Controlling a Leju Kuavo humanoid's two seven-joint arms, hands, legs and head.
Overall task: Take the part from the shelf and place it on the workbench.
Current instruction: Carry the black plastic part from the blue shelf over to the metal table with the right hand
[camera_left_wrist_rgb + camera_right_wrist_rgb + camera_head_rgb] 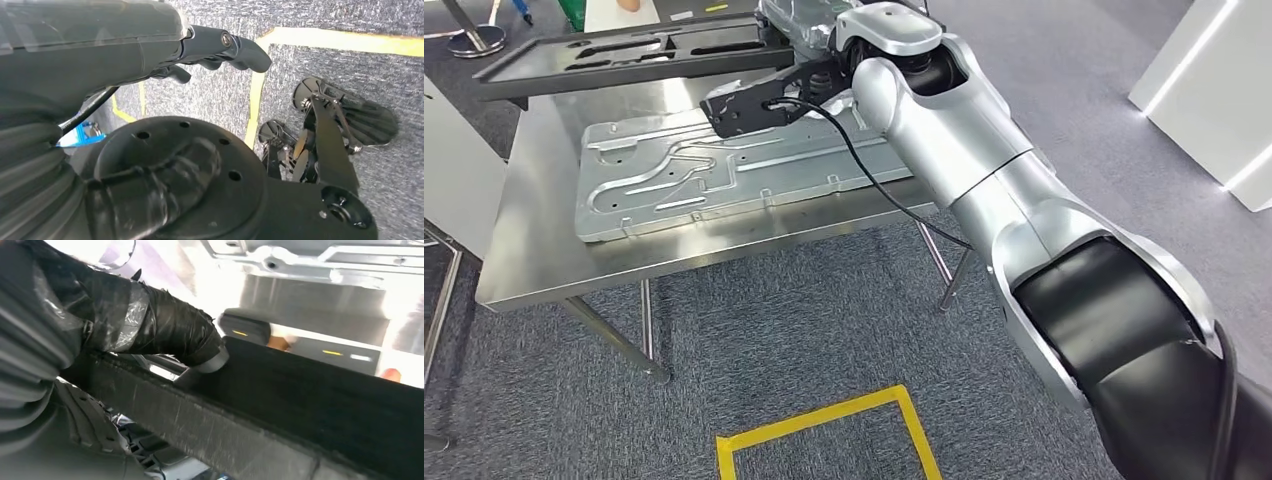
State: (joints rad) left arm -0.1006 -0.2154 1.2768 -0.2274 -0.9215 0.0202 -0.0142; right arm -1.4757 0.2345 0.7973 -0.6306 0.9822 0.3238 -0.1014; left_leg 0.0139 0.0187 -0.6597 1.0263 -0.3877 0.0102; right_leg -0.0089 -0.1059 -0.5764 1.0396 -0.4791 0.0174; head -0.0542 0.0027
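- While the right hand [749, 105] grips the flat black slotted part [624, 55] at ten o'clock, it hovers over the steel workbench [534, 260].
- Left hand [220, 50]: fingers extended, holding nothing.
- A stamped, ribbed metal panel [724, 175] lies flat on the workbench.

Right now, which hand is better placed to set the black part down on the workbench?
The right. The right hand already grips the black part over the workbench, above a silver panel. The left hand hangs by the floor.
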